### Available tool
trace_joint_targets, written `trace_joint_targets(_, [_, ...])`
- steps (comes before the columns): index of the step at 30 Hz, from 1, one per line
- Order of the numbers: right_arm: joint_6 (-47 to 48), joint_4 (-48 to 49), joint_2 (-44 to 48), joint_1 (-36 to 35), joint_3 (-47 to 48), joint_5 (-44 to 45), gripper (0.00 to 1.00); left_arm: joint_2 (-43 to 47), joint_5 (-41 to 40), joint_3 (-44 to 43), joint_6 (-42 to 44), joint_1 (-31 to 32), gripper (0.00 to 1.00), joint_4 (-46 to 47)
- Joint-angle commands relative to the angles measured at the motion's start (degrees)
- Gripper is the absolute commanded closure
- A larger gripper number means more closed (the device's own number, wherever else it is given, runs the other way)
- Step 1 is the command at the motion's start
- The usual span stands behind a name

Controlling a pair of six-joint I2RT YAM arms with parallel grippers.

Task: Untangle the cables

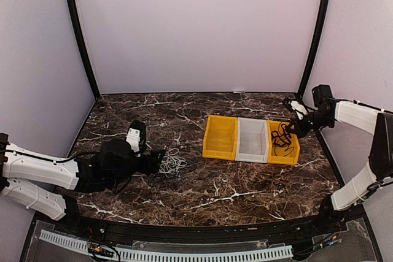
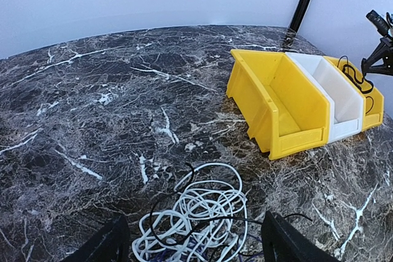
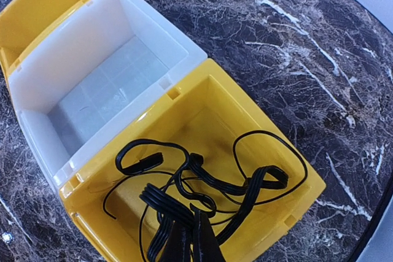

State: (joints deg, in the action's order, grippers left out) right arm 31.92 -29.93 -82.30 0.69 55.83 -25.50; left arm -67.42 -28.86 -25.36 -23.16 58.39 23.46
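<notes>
Directly beneath the right claw [image 3: 191, 237], whose fingers are pressed together on what looks like a strand of the black cable [image 3: 270, 177], that cable lies coiled in the end yellow bin [image 3: 307, 179]. Across the table [image 2: 123, 102], the left claw [image 2: 193, 250] is spread wide, with the tangle of white and black cables [image 2: 202, 210] lying between its fingers and just ahead of them. I'd reckon the step in hand is dropping off the freed black one. The right claw should let go low over the bin so no loop hangs over the rim, and the left should settle on one white strand, not the whole clump.
</notes>
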Motion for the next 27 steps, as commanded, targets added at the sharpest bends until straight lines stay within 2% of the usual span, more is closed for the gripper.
trace_joint_targets(1, [0.6, 2.8, -3.0, -3.1, -0.4, 4.6, 1.00, -0.7, 0.9, -0.1, -0.6, 0.1, 0.24, 1.3])
trace_joint_targets(8, [-0.4, 5.1, -8.0, -7.6, 0.6, 11.2, 1.00, -1.8, 1.3, 0.2, -1.1, 0.2, 0.24, 2.4])
trace_joint_targets(15, [-1.6, 4.2, -13.1, -8.3, 2.3, 14.7, 1.00, -2.6, 2.0, 0.0, -1.3, 0.1, 0.24, 3.0])
trace_joint_targets(24, [-2.1, 1.9, -11.3, -8.3, 2.9, 15.1, 1.00, -4.0, 2.7, -0.5, -0.9, 0.1, 0.24, 4.0])
trace_joint_targets(27, [-2.1, -0.3, -8.7, -8.3, 3.5, 15.5, 0.89, -3.8, 2.4, -1.1, -0.7, 0.1, 0.24, 3.1])
